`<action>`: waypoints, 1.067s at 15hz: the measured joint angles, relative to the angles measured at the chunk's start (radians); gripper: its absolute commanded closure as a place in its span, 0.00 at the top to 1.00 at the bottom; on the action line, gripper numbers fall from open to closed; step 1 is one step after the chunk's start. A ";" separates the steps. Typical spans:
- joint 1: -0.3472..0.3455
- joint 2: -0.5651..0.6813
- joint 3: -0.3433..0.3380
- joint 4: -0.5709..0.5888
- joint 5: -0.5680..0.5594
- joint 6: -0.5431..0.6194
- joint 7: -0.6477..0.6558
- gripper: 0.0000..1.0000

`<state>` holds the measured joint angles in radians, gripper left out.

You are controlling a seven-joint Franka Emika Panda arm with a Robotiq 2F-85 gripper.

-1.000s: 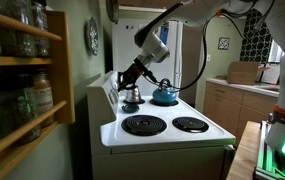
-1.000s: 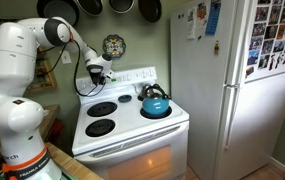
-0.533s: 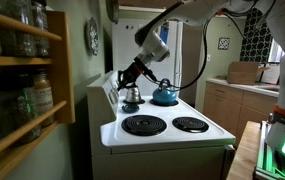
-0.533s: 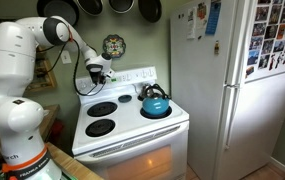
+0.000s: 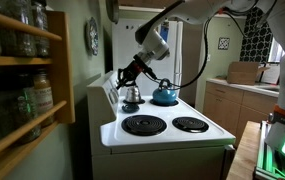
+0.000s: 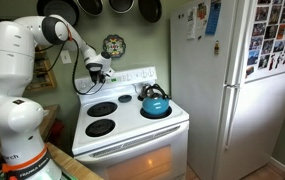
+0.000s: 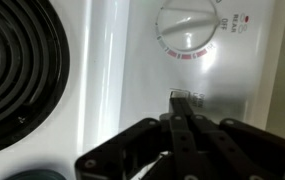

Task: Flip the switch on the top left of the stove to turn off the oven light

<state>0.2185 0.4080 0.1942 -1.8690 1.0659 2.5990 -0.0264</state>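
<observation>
The white stove (image 5: 167, 128) (image 6: 132, 135) with black coil burners shows in both exterior views. My gripper (image 5: 118, 78) (image 6: 99, 74) is at the left end of its raised back control panel (image 6: 132, 77). In the wrist view the panel (image 7: 132, 60) fills about the right half of the frame, with a white round knob (image 7: 189, 25) and a small rocker switch (image 7: 179, 97) below it. My gripper (image 7: 179, 110) is shut, its fingers pressed together, with the tips at the switch. The oven window (image 6: 147, 162) glows orange.
A blue kettle (image 5: 164, 94) (image 6: 155, 103) sits on the front right burner, and a small metal pot (image 5: 132, 95) beside it. A tall white fridge (image 6: 232, 80) stands next to the stove. Wooden shelves with jars (image 5: 22, 70) and pans hanging above (image 6: 112, 6) flank it.
</observation>
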 measured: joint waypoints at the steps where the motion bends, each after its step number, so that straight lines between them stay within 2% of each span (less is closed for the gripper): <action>1: 0.000 0.000 0.000 0.000 0.000 0.000 0.006 0.00; 16: 0.012 0.017 0.000 0.000 -0.054 0.001 0.095 0.00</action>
<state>0.2308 0.4247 0.1945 -1.8693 1.0118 2.5998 0.0683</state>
